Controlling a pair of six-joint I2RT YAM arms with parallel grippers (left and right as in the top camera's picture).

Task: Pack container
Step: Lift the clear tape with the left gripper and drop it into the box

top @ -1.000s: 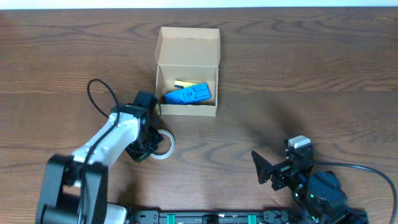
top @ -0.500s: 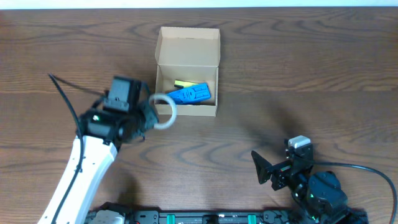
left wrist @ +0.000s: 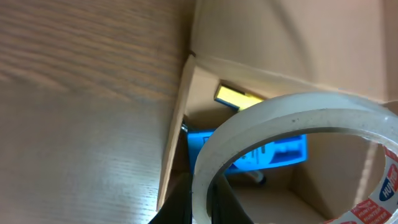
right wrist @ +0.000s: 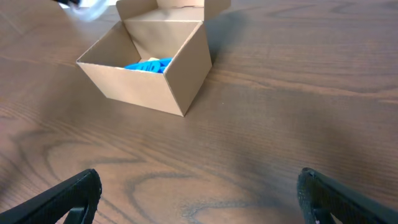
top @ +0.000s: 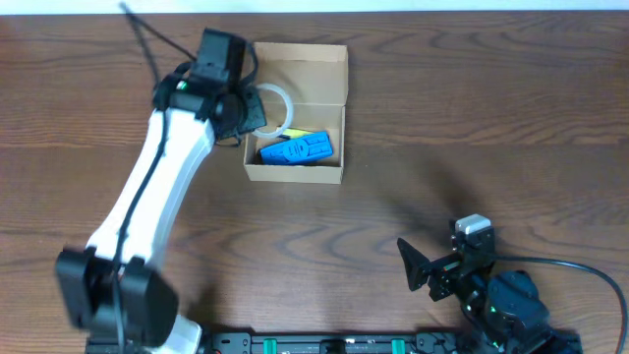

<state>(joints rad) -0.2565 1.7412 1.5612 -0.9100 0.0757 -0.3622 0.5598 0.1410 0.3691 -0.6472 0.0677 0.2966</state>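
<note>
1. Well, to the left of the box (top: 295, 175) the white left arm (top: 147, 197) runs up from the near table edge toward the box's left rear corner.
2. The left claw (top: 241, 106) sits at the box's left wall. In the left wrist view its fingers (left wrist: 180, 202) are clamped on the rim of a tape roll (left wrist: 292, 118).
3. The tape roll (top: 275, 110) is whitish and see-through. It hangs over the rear left part of the box's mouth, and I cannot tell whether it touches the cardboard.
4. The box (right wrist: 134, 87) stands upright on the wooden table (top: 472, 118), left of centre and toward the far edge. Its lid (top: 297, 74) is thrown back on the far side.
5. Inside the box, a blue item (top: 297, 149) lies along the front wall. A yellow item (top: 292, 132) lies just behind it, partly under the roll. From the left wrist the yellow item (left wrist: 236, 96) shows in the rear corner above the blue item (left wrist: 286, 149).
6. Well to the right of the box and nearer the front edge, the right claw (top: 418, 265) holds nothing and points toward the box. In its own view, its fingers (right wrist: 68, 199) are spread wide apart at the frame's two lower corners.
</note>
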